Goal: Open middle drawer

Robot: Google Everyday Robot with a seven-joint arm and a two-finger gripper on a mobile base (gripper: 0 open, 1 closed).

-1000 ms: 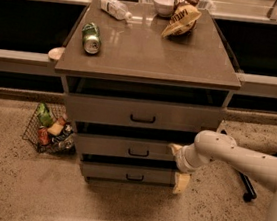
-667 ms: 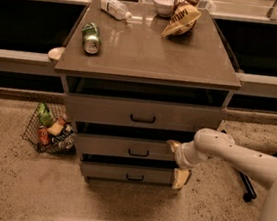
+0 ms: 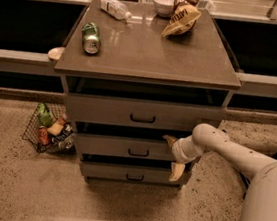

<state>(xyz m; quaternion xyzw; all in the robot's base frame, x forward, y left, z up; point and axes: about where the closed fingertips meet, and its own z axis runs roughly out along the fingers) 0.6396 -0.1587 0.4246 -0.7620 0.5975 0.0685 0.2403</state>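
Observation:
The middle drawer (image 3: 119, 147) is the grey-brown front of medium height in the three-drawer cabinet, with a small black bar handle (image 3: 138, 153). It is closed. My gripper (image 3: 173, 155) is at the drawer front's right end, reaching in from the right on my white arm (image 3: 234, 154). Its jaws are open and stand vertically. One fingertip (image 3: 169, 138) is above the drawer front and the other is below it.
The taller top drawer (image 3: 103, 110) and small bottom drawer (image 3: 111, 171) flank the middle one. On the cabinet top (image 3: 145, 58) lie a green can (image 3: 91, 38), a plastic bottle (image 3: 115, 7), a bowl (image 3: 163, 3) and a chip bag (image 3: 181, 18). A wire basket (image 3: 50, 129) sits on the floor to the left.
My gripper has shifted slightly left along the middle drawer front. The drawers have not visibly moved.

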